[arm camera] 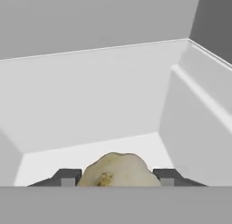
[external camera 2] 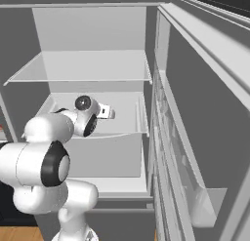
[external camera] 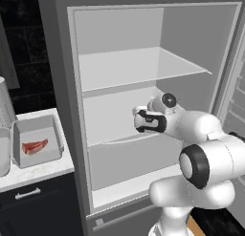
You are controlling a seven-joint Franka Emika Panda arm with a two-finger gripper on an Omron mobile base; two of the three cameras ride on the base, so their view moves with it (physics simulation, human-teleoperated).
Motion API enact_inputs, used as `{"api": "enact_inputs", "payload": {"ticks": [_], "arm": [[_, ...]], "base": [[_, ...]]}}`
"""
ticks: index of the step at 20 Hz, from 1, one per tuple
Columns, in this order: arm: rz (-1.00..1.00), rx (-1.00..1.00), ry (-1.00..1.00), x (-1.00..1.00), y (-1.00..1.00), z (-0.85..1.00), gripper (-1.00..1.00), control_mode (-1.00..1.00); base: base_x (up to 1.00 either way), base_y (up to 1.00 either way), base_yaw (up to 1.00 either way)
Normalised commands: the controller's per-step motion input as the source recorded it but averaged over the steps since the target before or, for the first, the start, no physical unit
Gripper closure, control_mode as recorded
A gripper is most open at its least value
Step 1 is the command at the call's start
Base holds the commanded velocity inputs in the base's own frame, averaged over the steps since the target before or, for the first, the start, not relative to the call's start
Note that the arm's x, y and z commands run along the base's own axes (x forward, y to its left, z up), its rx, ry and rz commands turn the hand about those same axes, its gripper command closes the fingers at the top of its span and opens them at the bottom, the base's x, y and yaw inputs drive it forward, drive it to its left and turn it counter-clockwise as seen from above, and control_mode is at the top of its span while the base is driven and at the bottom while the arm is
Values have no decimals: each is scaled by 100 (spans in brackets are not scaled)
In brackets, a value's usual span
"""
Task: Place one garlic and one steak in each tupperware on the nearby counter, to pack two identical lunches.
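Observation:
A pale, lumpy garlic sits between my two dark fingertips in the hand view, and both tips press on its sides. My gripper is shut on it, just above a white fridge drawer. The hand reaches into the middle of the open fridge. To the left, on the white counter, stands a light-grey tupperware with a red steak lying in it. The edge of a second tupperware shows at the far left.
White fridge shelves span above the drawer, whose walls are below the hand. The open fridge door stands along the right side. A paper-towel roll rises behind the tubs. Dark navy cabinets sit below the counter.

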Motion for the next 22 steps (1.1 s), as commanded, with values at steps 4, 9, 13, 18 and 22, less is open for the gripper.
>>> {"api": "enact_inputs", "payload": {"ticks": [4,9,13,18,22], "arm": [[-3,9,-22,-100,-15,80,100,-100],[-4,10,-8,-100,-16,90,100,-100],[0,3,3,-100,-5,48,100,-100],[0,0,18,-100,0,15,100,-100],[1,-4,19,-50,9,0,100,100]], "base": [[0,0,0],[0,0,0],[0,0,0],[0,0,0],[-50,16,2]]}}
